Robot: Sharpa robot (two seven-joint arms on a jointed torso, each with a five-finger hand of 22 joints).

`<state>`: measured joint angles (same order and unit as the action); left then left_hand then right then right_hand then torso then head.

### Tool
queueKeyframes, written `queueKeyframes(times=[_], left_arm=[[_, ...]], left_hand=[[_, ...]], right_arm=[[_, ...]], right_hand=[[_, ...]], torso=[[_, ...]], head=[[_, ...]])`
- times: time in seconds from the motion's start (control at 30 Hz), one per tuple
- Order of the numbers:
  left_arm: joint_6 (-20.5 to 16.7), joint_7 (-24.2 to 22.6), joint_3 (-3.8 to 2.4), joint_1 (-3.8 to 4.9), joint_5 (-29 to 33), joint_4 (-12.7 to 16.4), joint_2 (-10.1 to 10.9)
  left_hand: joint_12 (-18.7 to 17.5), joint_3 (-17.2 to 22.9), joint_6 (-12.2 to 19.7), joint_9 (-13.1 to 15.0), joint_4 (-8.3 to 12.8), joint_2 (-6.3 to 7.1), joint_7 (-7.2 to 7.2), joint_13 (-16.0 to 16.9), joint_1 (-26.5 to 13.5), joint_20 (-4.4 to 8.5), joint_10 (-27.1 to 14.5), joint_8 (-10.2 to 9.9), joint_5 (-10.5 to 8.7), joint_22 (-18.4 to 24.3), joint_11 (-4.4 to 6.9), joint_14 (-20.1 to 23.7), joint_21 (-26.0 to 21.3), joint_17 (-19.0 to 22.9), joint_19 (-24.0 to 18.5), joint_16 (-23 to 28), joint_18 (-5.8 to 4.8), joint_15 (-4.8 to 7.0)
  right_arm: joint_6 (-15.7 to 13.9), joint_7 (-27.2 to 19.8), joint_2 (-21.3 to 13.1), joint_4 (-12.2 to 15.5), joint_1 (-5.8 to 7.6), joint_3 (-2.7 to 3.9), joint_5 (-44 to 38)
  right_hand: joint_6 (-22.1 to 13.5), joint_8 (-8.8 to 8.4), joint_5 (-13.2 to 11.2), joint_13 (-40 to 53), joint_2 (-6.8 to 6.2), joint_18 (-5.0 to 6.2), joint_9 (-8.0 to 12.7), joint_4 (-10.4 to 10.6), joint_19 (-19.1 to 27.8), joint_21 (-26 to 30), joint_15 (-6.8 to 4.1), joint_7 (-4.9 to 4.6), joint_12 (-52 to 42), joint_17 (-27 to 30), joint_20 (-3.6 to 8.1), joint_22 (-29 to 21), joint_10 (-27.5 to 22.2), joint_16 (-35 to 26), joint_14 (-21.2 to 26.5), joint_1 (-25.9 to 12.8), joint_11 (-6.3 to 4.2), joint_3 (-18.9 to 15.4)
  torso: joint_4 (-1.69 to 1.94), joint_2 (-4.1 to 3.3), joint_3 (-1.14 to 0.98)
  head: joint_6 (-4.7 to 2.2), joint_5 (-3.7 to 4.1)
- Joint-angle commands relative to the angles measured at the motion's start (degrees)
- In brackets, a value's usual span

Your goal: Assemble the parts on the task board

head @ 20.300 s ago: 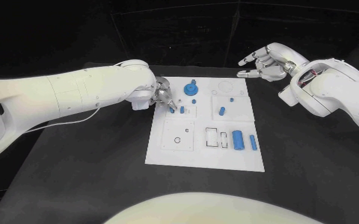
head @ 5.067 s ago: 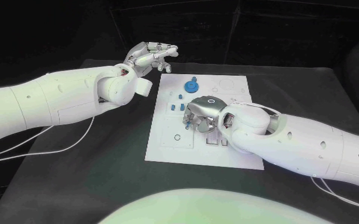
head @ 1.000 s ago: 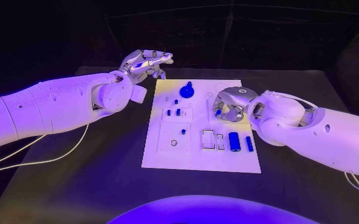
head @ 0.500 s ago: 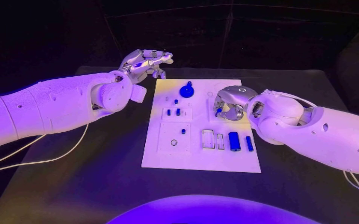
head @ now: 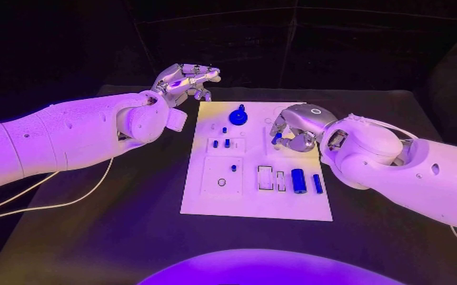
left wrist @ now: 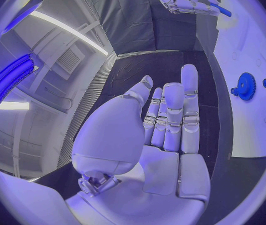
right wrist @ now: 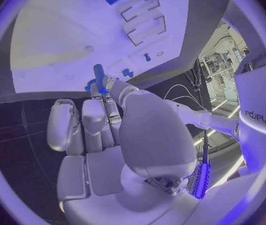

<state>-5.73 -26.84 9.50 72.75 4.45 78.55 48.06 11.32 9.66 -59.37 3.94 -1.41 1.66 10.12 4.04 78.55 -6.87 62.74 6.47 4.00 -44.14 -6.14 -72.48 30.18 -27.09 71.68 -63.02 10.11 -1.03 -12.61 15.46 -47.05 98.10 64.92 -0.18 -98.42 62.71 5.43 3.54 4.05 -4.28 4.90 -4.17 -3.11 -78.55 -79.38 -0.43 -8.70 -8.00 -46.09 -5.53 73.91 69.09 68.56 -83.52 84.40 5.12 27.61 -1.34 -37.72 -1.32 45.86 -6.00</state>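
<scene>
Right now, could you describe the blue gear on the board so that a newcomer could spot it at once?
Start at the white task board in the middle of the black table. At its far edge, nearer the left hand, lies the blue gear. It is the only round, toothed piece; the other blue parts are small pegs or cylinders.

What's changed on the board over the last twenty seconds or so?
The right robot hand came in from beside the board, worked over its middle, and now holds a small blue peg above the task board. The left robot hand withdrew from the board and hangs open behind it. The blue gear stayed put.
</scene>
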Motion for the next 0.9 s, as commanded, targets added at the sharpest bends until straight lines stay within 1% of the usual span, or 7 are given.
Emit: queueKeyframes(times=[0.03, 0.2, 0.4, 0.6, 0.73, 0.8, 0.9], left_arm=[[0.59, -0.14, -0.04, 0.10, -0.12, -0.10, -0.02], [0.59, -0.15, -0.03, 0.10, -0.12, -0.12, -0.09], [0.63, -0.19, -0.03, 0.10, -0.12, -0.11, -0.30], [0.72, -0.25, -0.04, 0.10, -0.12, -0.08, -0.70], [0.72, -0.29, -0.04, 0.11, -0.12, -0.07, -0.92], [0.74, -0.31, -0.05, 0.11, -0.12, -0.07, -1.06], [0.80, -0.33, -0.05, 0.11, -0.13, -0.11, -1.22]], left_hand=[[0.37, 0.05, 0.47, -0.06, 0.33, 0.06, 0.03, -0.09, 0.60, 0.13, -0.39, 0.31, 0.24, 0.06, 0.06, 0.24, -0.20, 0.01, 0.01, 0.23, 0.34, -0.04], [0.39, 0.09, 0.48, -0.06, 0.35, -0.01, 0.04, -0.10, 0.65, 0.13, -0.41, 0.32, 0.23, 0.07, 0.05, 0.24, -0.21, 0.02, 0.02, 0.22, 0.34, -0.04], [0.39, 0.09, 0.48, -0.06, 0.35, -0.01, 0.04, -0.10, 0.65, 0.13, -0.41, 0.32, 0.23, 0.07, 0.05, 0.24, -0.21, 0.02, 0.02, 0.22, 0.34, -0.04], [0.39, 0.09, 0.48, -0.06, 0.35, -0.01, 0.04, -0.10, 0.65, 0.13, -0.41, 0.32, 0.23, 0.07, 0.05, 0.24, -0.21, 0.02, 0.02, 0.22, 0.34, -0.04], [0.39, 0.09, 0.48, -0.06, 0.35, -0.01, 0.04, -0.10, 0.65, 0.13, -0.41, 0.32, 0.23, 0.07, 0.05, 0.24, -0.21, 0.02, 0.02, 0.22, 0.34, -0.04], [0.39, 0.09, 0.48, -0.06, 0.35, -0.01, 0.04, -0.10, 0.65, 0.13, -0.41, 0.32, 0.23, 0.07, 0.05, 0.24, -0.21, 0.02, 0.02, 0.22, 0.34, -0.04], [0.43, 0.15, 0.49, -0.06, 0.37, -0.11, 0.05, -0.10, 0.69, 0.13, -0.43, 0.36, 0.23, 0.09, 0.05, 0.25, -0.24, 0.03, 0.04, 0.20, 0.34, -0.04]], right_arm=[[-3.55, -0.89, -0.71, 2.22, 0.16, 0.81, 2.19], [-3.42, -1.63, 0.12, 4.58, 0.18, 1.73, 4.88], [-2.19, -3.64, 4.84, 4.34, 0.16, 1.82, 6.23], [-0.19, -6.86, 10.25, 2.15, -0.26, 0.46, 6.77], [1.31, -8.12, 12.53, 0.16, -1.06, -0.04, 6.99], [2.32, -8.59, 13.41, -0.86, -1.45, -0.79, 7.03], [3.49, -8.85, 14.13, -1.75, -1.88, -1.35, 6.98]], right_hand=[[0.40, -0.38, 0.13, 0.24, -0.16, -0.90, 0.10, -0.05, -0.45, -0.22, -0.10, -0.09, -0.06, -0.14, -0.08, 0.11, 1.35, 0.41, -0.24, 0.30, -0.78, 0.41], [0.42, -0.41, 0.13, 0.25, -0.24, -0.91, 0.11, -0.14, -0.49, -0.28, -0.09, -0.12, -0.03, -0.18, -0.09, 0.19, 1.37, 0.44, -0.24, 0.27, -0.76, 0.49], [0.52, -0.47, 0.16, 0.29, -0.49, -0.90, 0.12, -0.23, -0.44, -0.29, -0.03, -0.23, 0.08, -0.34, -0.14, 0.18, 1.51, 0.56, -0.26, -0.05, -0.69, 0.59], [0.49, -0.55, 0.32, 0.28, -0.50, -0.88, 0.15, -0.32, -0.36, -0.24, 0.00, -0.24, 0.19, -0.34, -0.16, 0.09, 1.47, 0.58, -0.25, -0.11, -0.67, 0.72], [0.42, -0.68, 0.56, 0.27, -0.52, -0.88, 0.18, -0.48, -0.34, -0.28, 0.03, -0.29, 0.38, -0.30, -0.19, 0.13, 1.39, 0.58, -0.23, -0.19, -0.61, 0.93], [0.40, -0.71, 0.60, 0.26, -0.55, -0.88, 0.19, -0.51, -0.33, -0.28, 0.04, -0.31, 0.41, -0.28, -0.20, 0.13, 1.37, 0.58, -0.22, -0.22, -0.60, 0.96], [0.39, -0.72, 0.62, 0.26, -0.56, -0.88, 0.20, -0.53, -0.33, -0.28, 0.05, -0.31, 0.43, -0.27, -0.20, 0.12, 1.36, 0.57, -0.21, -0.24, -0.59, 0.97]], torso=[[0.09, -0.05, -0.05], [0.04, -0.11, 0.04], [0.05, -0.20, 0.02], [0.26, -0.24, 0.07], [0.02, -0.16, 0.08], [-0.03, -0.13, 0.04], [0.01, -0.14, 0.03]], head=[[0.07, -0.24], [0.22, -0.42], [0.64, -0.97], [0.99, -1.36], [1.25, -1.91], [1.39, -2.15], [1.49, -2.28]])
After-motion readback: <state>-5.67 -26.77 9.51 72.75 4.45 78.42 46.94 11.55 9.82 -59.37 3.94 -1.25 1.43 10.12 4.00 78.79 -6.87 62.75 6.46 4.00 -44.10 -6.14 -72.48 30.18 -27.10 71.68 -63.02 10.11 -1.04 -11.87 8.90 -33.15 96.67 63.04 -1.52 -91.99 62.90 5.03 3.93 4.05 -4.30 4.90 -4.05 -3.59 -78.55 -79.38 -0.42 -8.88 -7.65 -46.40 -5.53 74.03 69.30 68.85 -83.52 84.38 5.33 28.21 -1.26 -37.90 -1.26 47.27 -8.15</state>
